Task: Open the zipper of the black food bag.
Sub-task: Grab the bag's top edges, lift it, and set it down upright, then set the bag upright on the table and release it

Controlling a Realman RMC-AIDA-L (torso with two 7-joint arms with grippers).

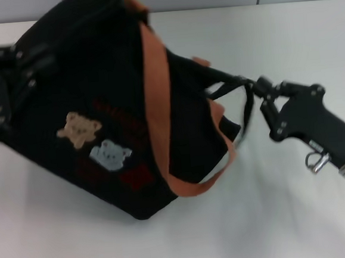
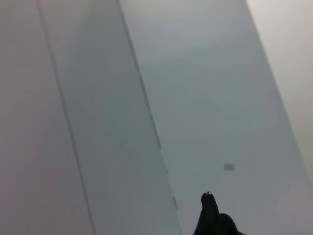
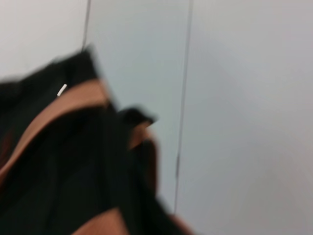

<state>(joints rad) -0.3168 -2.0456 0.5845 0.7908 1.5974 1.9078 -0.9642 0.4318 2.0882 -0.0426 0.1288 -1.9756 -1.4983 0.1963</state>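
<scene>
My right gripper [image 1: 258, 92] pinches the soft black food bag [image 1: 93, 111]'s loop near the tabletop's right edge; zipper unseen.

Head view looks down — wrist views face walls, right near the black food bag [image 3: 58, 161].

Black right end effector [image 1: 258, 92], visible screws, silver ring, grey wrist cuff.

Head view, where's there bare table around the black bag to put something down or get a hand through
Bare patches: the table in front of the black food bag, and the far stretch behind the right gripper. Crowded: the bag's right end, where that gripper meets the bag's black flap beside the orange-brown handle, and the left end, where the left gripper presses against the bag.
</scene>
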